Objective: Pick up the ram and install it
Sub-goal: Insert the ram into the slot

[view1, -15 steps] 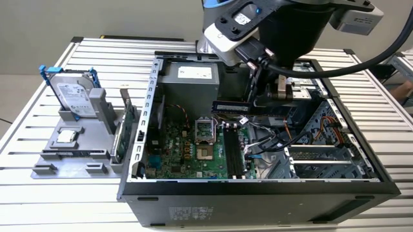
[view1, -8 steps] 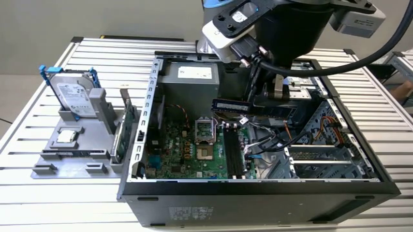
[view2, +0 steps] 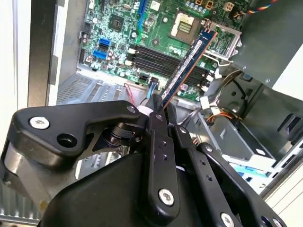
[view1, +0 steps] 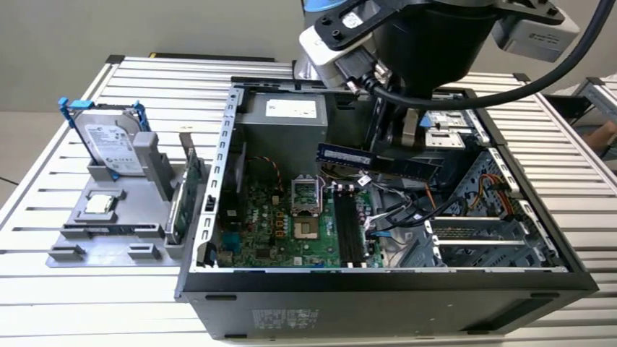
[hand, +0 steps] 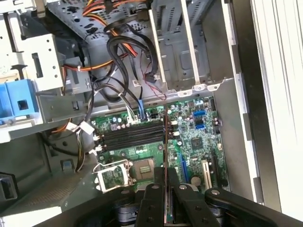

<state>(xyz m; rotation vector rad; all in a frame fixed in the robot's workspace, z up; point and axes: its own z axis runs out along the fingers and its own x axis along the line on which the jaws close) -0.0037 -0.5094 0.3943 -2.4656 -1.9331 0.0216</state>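
Gripper [view2: 159,112], black, pinches the long thin dark ram stick [view2: 187,62] jutting ahead of it: broadside in the second wrist view, edge-on in the first wrist view.

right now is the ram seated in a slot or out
Out. The gripper is shut on the ram, holding it in the air above the motherboard; the long black slots sit bare.

The ram [view2: 187,66] is dark blue with black chips and a thin orange-gold edge. The gripper [view2: 159,108] is matte black. The motherboard [view1: 274,228] is green, with black slots [view1: 349,230]. The hard drive [view1: 108,144] is silver, in a bright blue frame [view1: 68,116]. The table [view1: 58,303] is pale grey with ridged stripes.
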